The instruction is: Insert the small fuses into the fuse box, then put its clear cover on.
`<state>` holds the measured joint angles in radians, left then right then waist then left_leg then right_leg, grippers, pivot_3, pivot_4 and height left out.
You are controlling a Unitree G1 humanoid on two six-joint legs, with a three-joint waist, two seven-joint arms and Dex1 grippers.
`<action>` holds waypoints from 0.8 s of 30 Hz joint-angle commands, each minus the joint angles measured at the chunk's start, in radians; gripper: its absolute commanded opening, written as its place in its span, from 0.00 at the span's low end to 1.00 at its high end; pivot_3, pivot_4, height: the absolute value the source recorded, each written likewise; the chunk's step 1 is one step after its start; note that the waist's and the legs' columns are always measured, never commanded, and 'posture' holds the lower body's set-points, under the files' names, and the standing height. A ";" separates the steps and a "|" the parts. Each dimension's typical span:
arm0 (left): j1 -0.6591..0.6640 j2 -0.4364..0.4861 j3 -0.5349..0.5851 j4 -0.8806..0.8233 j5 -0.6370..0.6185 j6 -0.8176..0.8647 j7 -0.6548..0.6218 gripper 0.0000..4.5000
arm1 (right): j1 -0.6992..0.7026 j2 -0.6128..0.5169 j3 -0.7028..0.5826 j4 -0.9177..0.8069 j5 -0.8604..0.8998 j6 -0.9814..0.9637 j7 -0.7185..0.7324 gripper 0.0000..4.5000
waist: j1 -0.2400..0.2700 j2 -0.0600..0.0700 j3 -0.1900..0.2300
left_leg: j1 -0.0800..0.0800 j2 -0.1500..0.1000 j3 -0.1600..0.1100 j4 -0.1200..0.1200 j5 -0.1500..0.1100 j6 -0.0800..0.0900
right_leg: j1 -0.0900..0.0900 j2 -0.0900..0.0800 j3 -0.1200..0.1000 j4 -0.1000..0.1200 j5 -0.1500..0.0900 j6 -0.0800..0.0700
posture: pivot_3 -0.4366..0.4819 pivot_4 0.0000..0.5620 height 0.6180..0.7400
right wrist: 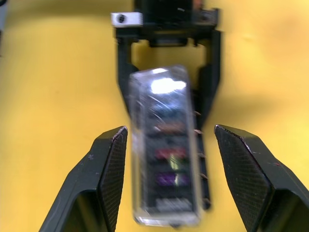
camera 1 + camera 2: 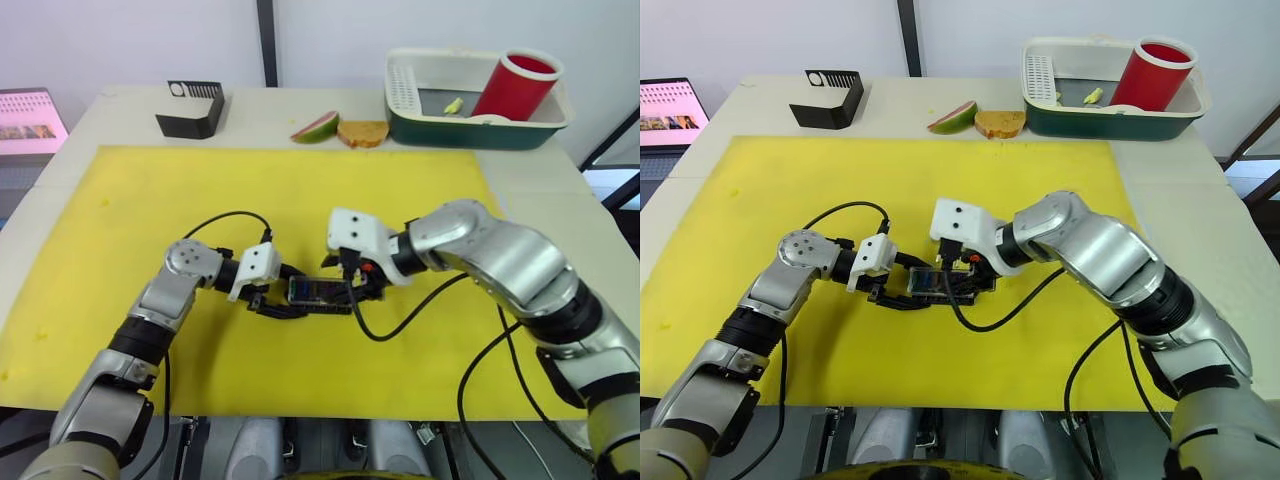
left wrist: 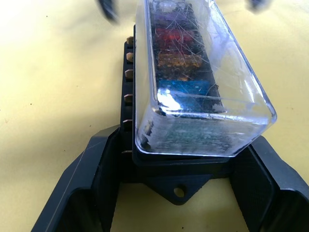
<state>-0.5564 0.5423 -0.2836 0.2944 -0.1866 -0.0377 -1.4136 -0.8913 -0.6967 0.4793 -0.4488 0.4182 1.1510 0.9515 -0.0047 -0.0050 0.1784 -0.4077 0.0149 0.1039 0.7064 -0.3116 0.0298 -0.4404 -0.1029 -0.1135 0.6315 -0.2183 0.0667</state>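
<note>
The black fuse box (image 2: 318, 292) lies mid-mat with the clear cover (image 3: 203, 72) sitting on top of it. Through the cover I see the small fuses, among them a blue one (image 3: 186, 89), a red one (image 3: 176, 38) and a purple one (image 1: 169, 180). My left gripper (image 2: 275, 300) is shut on the box's left end, its fingers (image 3: 91, 183) pressed against the base. At the other end, my right gripper (image 1: 171, 133) is open; its fingers (image 1: 113, 164) straddle the covered box with a gap on each side.
The yellow mat (image 2: 150, 200) covers most of the table. At the back are a black angled stand (image 2: 190, 108), a fruit slice (image 2: 316, 127), a piece of bread (image 2: 362, 132) and a green-and-white tray (image 2: 470, 128) holding a red cup (image 2: 515, 85). A screen (image 2: 30, 120) is at far left.
</note>
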 commanded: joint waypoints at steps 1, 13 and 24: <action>0.004 -0.008 -0.003 -0.007 0.009 -0.001 0.010 0.59 | -0.009 -0.002 -0.089 -0.031 0.026 -0.051 0.009 0.68 | 0.000 0.000 0.000 | 0.000 0.000 0.000 0.000 0.000 0.000 | 0.000 0.000 0.000 0.000 0.000 0.000 | 0.48 0.27 1.00; 0.008 -0.009 -0.002 -0.011 0.008 0.003 0.008 0.59 | 0.264 0.045 -0.209 -0.057 0.034 -0.343 -0.017 0.02 | 0.012 0.000 0.000 | 0.000 0.000 0.000 0.001 0.000 0.001 | 0.001 0.000 0.000 0.000 0.001 0.001 | 0.48 0.27 1.00; 0.011 -0.007 -0.004 -0.015 0.011 0.005 0.005 0.59 | 0.314 0.086 -0.225 -0.050 0.056 -0.366 -0.031 0.02 | 0.014 0.000 0.000 | 0.000 0.000 0.000 0.002 -0.001 0.001 | 0.001 0.000 0.000 0.000 0.001 0.001 | 0.48 0.27 1.00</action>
<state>-0.5544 0.5314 -0.2834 0.2928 -0.1858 -0.0338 -1.4106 -0.5801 -0.6162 0.2833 -0.4746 0.4578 0.7985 0.9233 0.0091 -0.0052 0.1783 -0.4078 0.0151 0.1043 0.7086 -0.3122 0.0309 -0.4397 -0.1025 -0.1135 0.6312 -0.2178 0.0677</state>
